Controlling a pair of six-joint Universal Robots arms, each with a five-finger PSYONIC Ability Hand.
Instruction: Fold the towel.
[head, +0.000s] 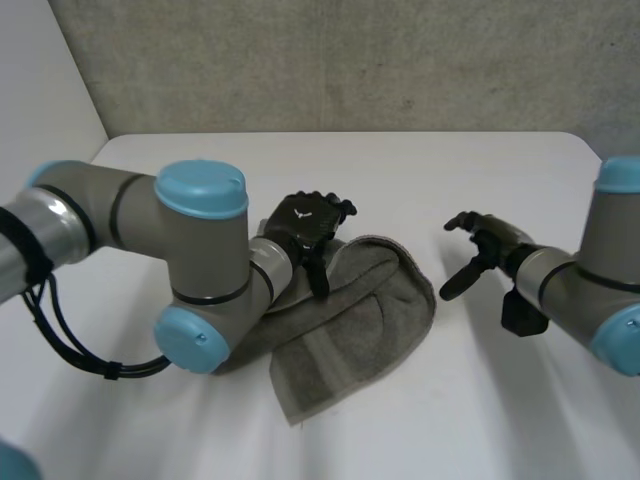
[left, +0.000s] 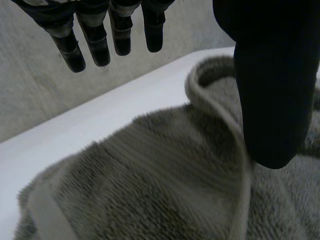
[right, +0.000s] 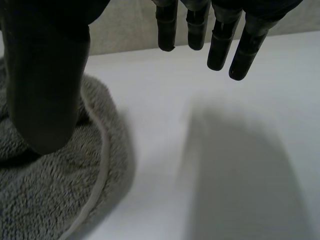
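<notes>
My left hand (head: 305, 225) is spread, fingers straight, thumb over the rolled far edge of the towel (head: 360, 315), gripping nothing. My right hand (head: 490, 242) hangs open above the bare table (head: 450, 170), right of the towel. Risk: the towel lies bunched mid-table, so closing on the roll may catch several layers and drag the heap.

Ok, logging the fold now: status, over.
Left hand open over towel's far part, thumb by its hem. Right hand open over bare table beside towel. Towel rumpled, not squared. Nothing in the way.
</notes>
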